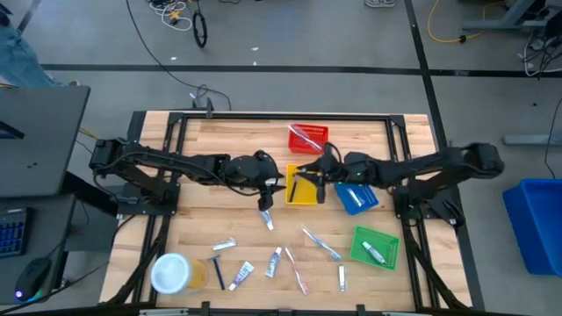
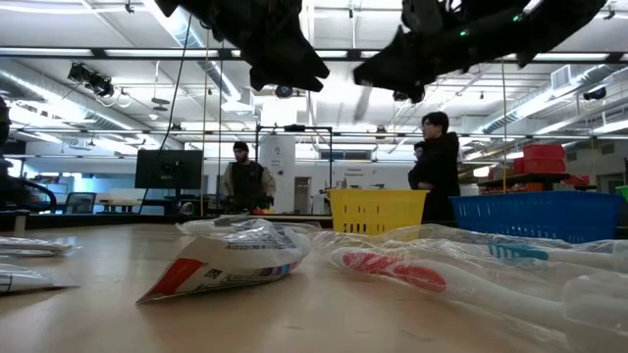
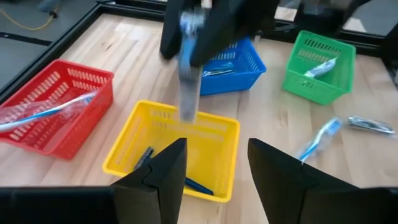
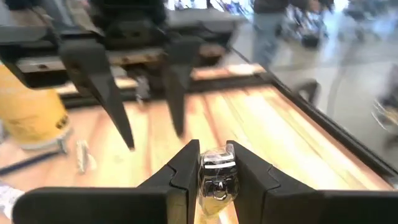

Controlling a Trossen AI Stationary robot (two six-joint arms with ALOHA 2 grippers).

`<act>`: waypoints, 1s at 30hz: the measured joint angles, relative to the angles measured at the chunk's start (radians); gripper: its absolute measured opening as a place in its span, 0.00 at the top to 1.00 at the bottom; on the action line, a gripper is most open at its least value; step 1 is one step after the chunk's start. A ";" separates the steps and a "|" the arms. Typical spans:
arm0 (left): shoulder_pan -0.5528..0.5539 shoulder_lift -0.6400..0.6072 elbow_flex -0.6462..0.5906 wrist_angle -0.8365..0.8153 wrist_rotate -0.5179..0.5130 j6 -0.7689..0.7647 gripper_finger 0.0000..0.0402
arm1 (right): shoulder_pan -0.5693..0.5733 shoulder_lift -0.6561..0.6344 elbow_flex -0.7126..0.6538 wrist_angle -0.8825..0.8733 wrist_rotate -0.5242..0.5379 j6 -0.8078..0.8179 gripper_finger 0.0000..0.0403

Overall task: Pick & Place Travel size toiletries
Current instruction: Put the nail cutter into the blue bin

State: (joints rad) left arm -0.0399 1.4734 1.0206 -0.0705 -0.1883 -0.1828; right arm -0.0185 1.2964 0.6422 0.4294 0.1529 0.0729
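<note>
My right gripper (image 1: 309,175) hangs over the yellow tray (image 1: 303,195), shut on a slim blue-grey wrapped item (image 3: 189,93). Its fingers (image 4: 214,165) show the item's silvery top between them. My left gripper (image 1: 268,180) is open and hovers just left of the yellow tray, facing the right one; its fingers (image 3: 214,168) hold nothing. A dark razor lies in the yellow tray. More toiletries lie on the near table: tubes (image 1: 243,275), toothbrushes (image 1: 321,243) and a packet (image 1: 223,246). My right gripper pinches the wrapped item by its upper end (image 4: 217,169) between both fingers, coming from the right, nearly level. The item hangs straight down below the fingers, lifted clear, with its lower end (image 3: 188,115) over the yellow tray's inside.
The red tray (image 1: 309,138) holds a toothbrush (image 3: 43,115), the blue tray (image 1: 356,198) holds packets, and the green tray (image 1: 376,247) holds a tube. A yellow white-topped tub (image 1: 173,272) stands at the near left corner. A tube (image 2: 231,260) lies close to the low camera. People stand beyond the table.
</note>
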 joint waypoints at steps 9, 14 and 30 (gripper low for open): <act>0.000 0.000 0.000 -0.001 -0.007 -0.001 0.55 | 0.001 -0.334 0.000 -0.653 0.083 0.289 0.81; 0.000 0.000 0.000 0.001 -0.011 -0.001 0.55 | 0.001 -0.403 -0.003 -0.968 0.082 0.499 0.80; 0.000 0.000 0.000 0.011 -0.037 -0.044 0.55 | 0.001 -0.388 -0.123 -1.073 0.030 0.704 0.80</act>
State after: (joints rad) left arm -0.0399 1.4734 1.0206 -0.0597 -0.2253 -0.2268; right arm -0.0177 0.9081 0.5190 -0.6437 0.1830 0.7766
